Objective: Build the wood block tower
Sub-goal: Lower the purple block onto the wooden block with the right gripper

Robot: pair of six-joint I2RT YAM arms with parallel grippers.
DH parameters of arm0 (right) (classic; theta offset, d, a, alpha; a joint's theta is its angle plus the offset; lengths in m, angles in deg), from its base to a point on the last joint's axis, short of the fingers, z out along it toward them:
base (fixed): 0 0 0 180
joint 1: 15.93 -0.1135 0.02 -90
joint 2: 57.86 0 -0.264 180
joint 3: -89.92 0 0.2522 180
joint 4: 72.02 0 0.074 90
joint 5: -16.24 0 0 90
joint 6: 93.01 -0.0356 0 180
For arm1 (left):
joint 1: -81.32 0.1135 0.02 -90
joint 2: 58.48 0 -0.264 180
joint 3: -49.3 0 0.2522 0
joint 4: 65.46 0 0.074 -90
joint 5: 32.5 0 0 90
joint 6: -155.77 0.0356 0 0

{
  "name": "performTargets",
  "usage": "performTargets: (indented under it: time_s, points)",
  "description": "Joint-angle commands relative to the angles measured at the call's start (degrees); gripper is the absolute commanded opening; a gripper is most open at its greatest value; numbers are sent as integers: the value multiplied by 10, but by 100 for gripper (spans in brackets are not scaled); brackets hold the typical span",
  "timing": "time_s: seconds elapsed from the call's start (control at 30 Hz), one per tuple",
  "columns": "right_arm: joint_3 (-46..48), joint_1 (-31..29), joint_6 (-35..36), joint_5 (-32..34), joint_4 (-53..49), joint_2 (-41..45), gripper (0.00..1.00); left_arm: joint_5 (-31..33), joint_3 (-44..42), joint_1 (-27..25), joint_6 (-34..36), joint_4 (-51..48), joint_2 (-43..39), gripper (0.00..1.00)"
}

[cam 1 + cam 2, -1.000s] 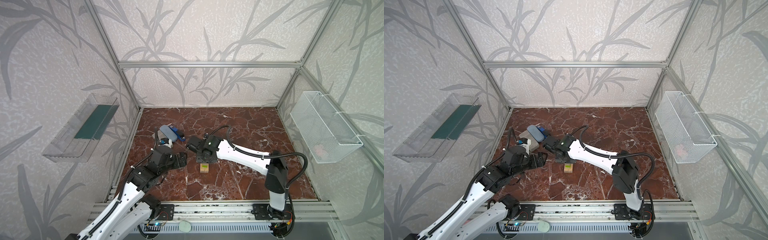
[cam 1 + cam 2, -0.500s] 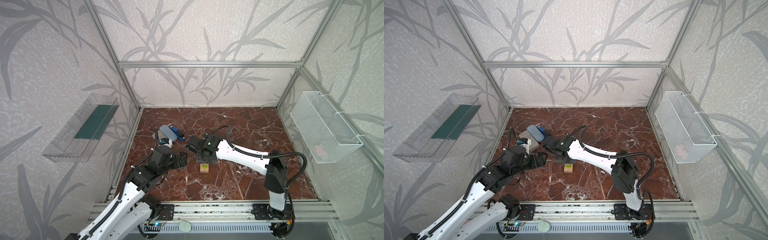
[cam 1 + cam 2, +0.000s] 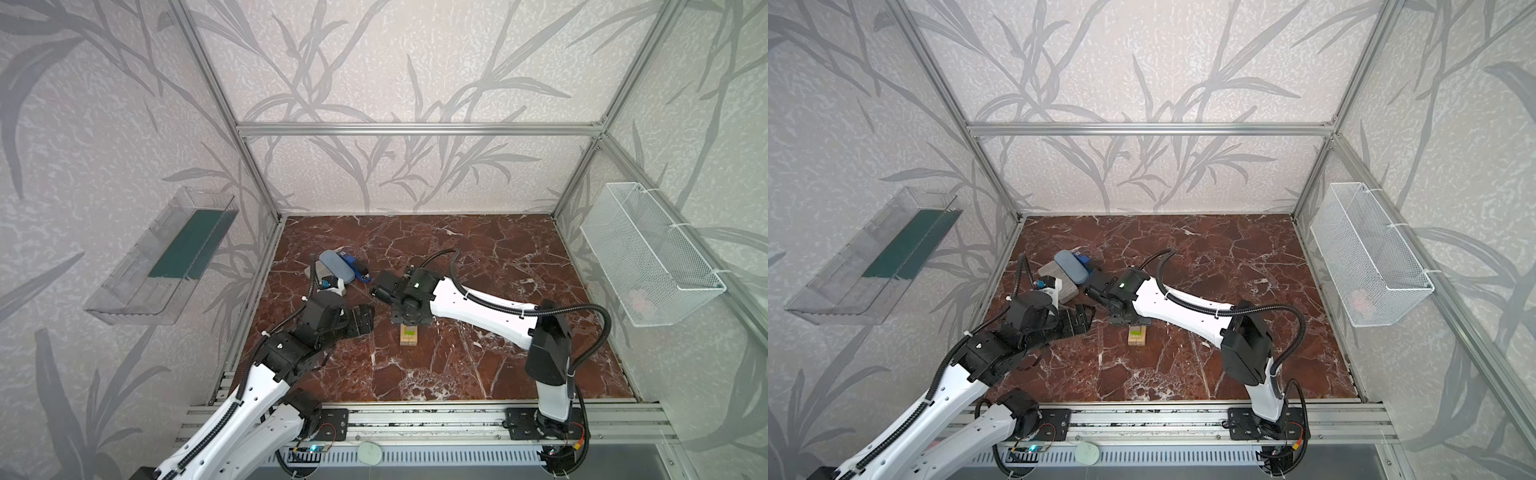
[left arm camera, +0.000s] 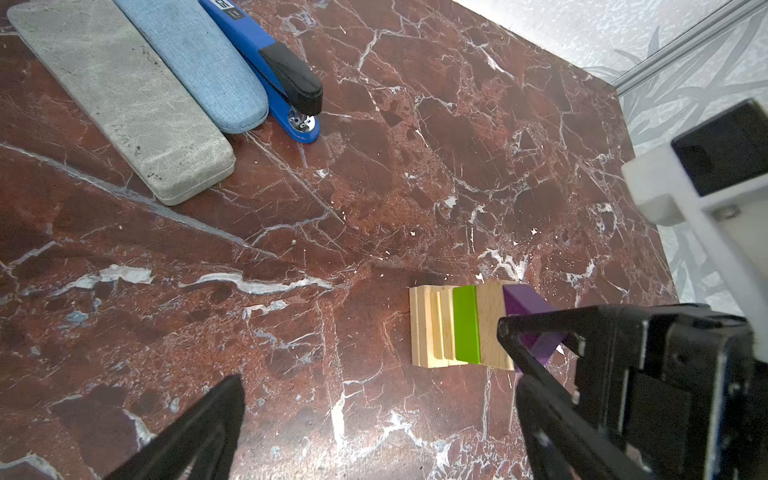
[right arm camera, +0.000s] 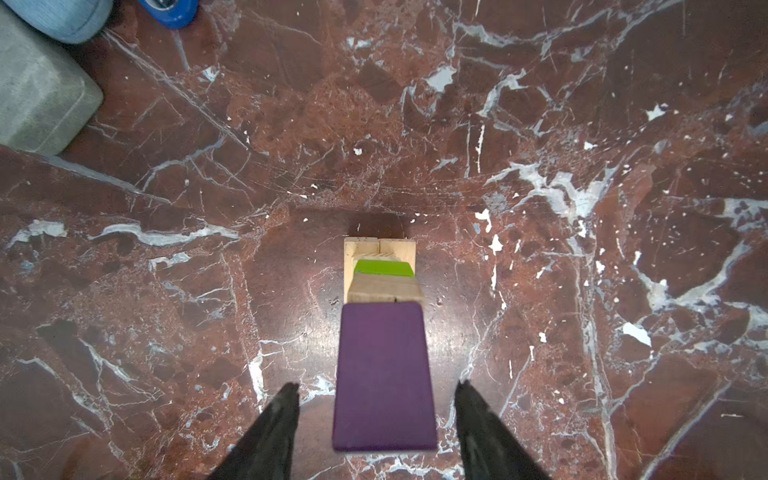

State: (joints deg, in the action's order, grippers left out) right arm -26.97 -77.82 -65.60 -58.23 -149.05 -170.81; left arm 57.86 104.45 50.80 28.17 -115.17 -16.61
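One narrow tower (image 3: pixel 408 337) of wood blocks stands near the middle of the marble desk (image 3: pixel 498 257) in both top views, directly beneath the downward-pointing right pincer (image 3: pixel 409 321). The left pincer (image 3: pixel 362 319) hangs just beside it on the left, jaws spread wide and holding nothing, and no loose block shows anywhere on the desk. From the left wrist, the stack reads from the bottom up as pale bricks (image 4: pixel 428 328), a lime-green brick (image 4: pixel 466 324), another pale layer and a purple block (image 4: pixel 528 305) on top, with a black finger of the right pincer alongside that top block. A grey case (image 4: pixel 120 95), a blue-grey case (image 4: pixel 195 54) and a blue stapler (image 4: pixel 270 70) lie together well apart from the tower. From the right wrist, looking straight down, the purple block sits between the two black fingers (image 5: pixel 282 415) with a strip of desk showing on either side, so the right pincer stands apart and grips nothing. Whether the block sits squarely cannot be told. On this evidence the stacking looks complete; what seems left is for the right pincer to close at the top block once more and open again, then lift clear without nudging the top.
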Motion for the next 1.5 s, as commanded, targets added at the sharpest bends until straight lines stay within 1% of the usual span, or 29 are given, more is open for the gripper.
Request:
performTargets:
  time_s: [0.0,0.07,0.3,0.67,0.93,1.47]
  points:
    - [-12,-2,-7,10,-22,-18,61,6,0,4,-3,-10,-5,100]
    - [-12,-1,-8,7,-19,-22,61,7,0,4,-4,-11,-6,99]
    - [-15,4,1,6,-17,-32,55,10,0,4,-3,-13,-7,100]
    - [-20,6,9,2,-14,-39,36,8,1,4,-2,-12,-6,99]
    - [-31,5,16,1,-23,-42,25,7,0,4,-3,-10,-5,99]
    - [-28,5,29,15,-24,-43,30,5,0,5,-4,-8,-1,99]
